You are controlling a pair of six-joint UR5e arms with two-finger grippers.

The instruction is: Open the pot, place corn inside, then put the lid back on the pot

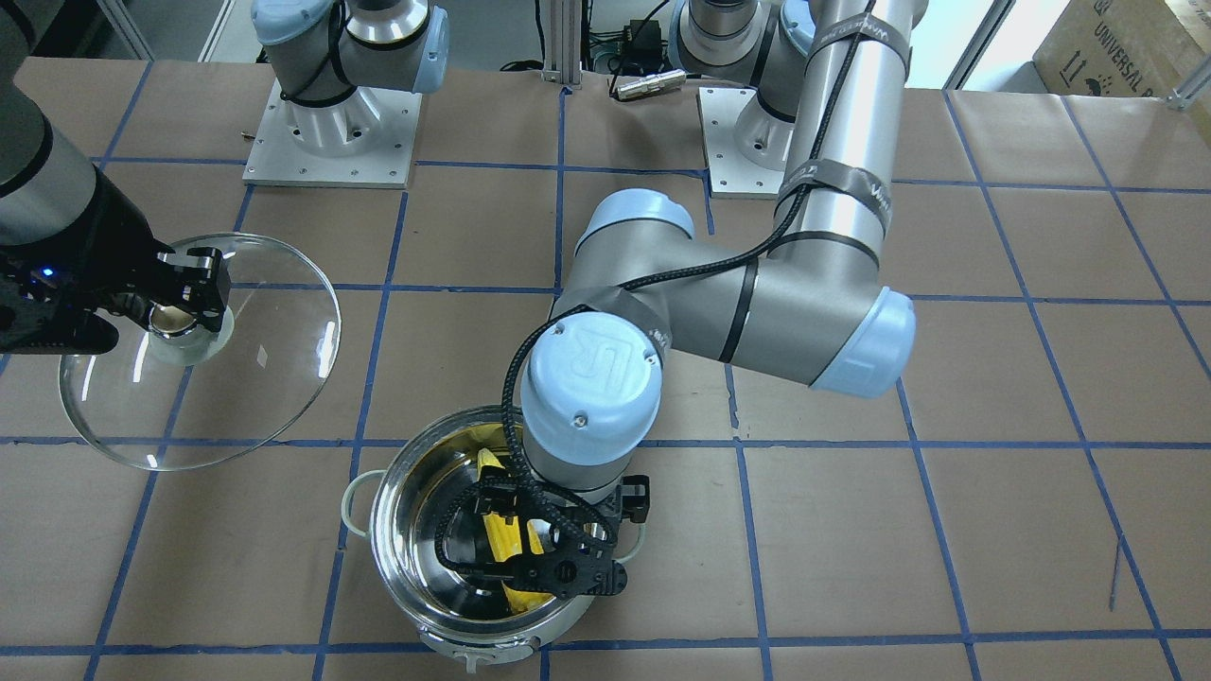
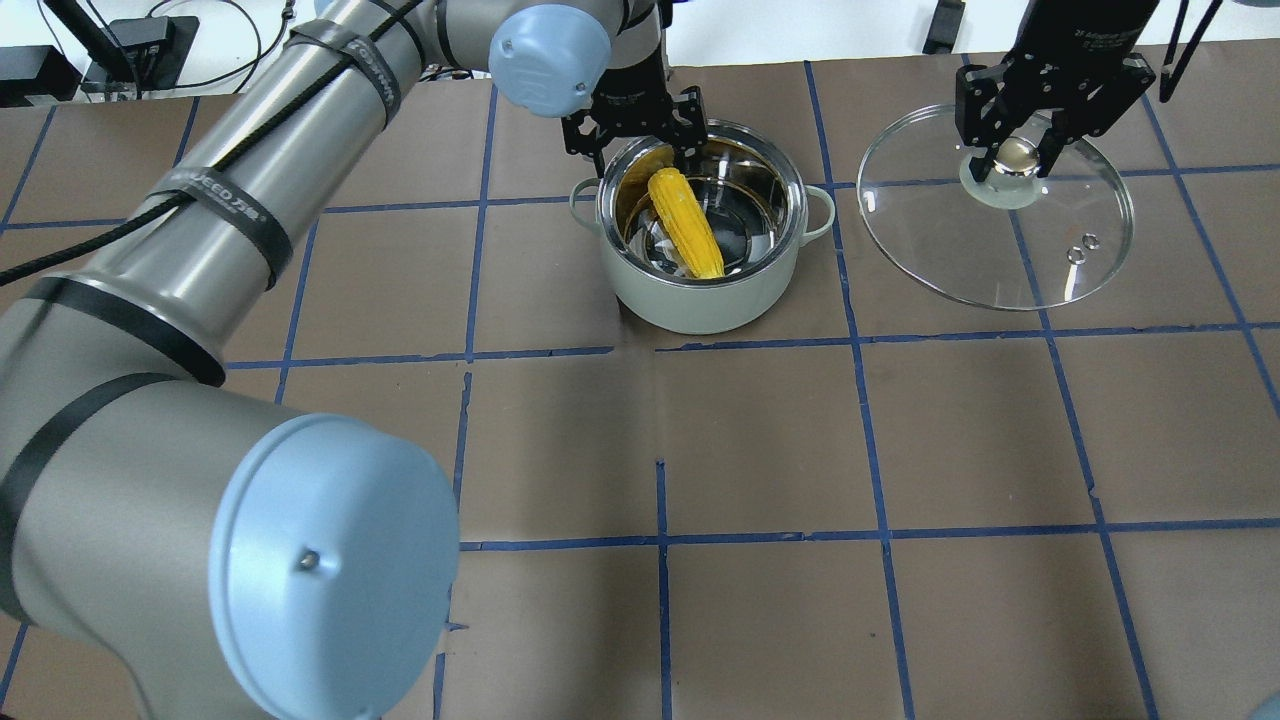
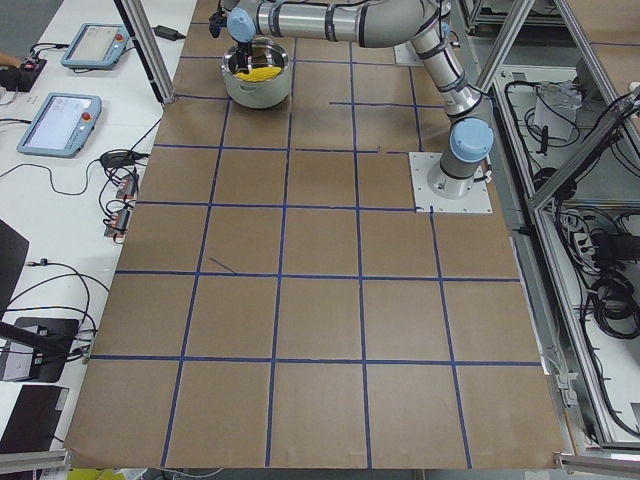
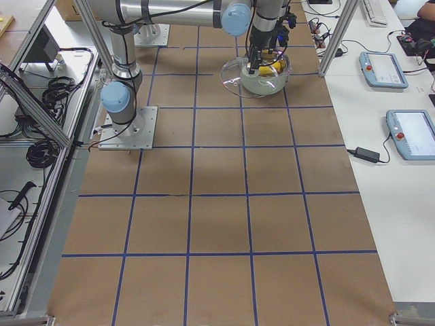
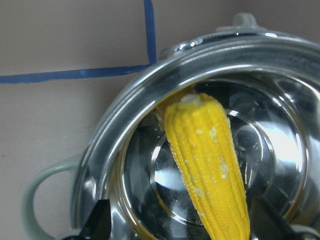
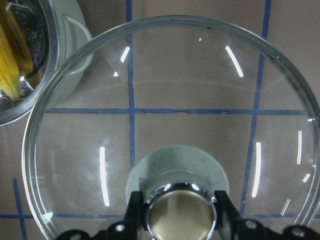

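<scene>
On the table [image 2: 760,440], brown paper ruled into squares by blue tape, a wide round pot [image 2: 690,305]: pale-green outer wall, rolled steel rim, mirror-bright inside, two small loop handles at the sides. Open, no cover on it.

Inside, the corn [image 2: 686,223]: one yellow ear, pebbled with tight rows of kernels, a pale stub at its upper end. Slanted across the polished bottom, upper end leaning against the inner wall.

Over the pot, the left fingers [image 5: 99,225]: black, spread wide, nothing in their grip.

Beside the pot and apart from it, the lid [image 2: 990,250]: a large disc of clear glass, gently domed, smooth-rimmed, two small vent holes near the edge, streaks of lamp glare across it. Tilted, by the look of the front-facing view. At its centre the knob [image 6: 180,215], a pale grey-green base under a shiny rounded cap. Right fingers [image 6: 134,210] clamped on that knob from both sides. No contact between lid edge and table.
</scene>
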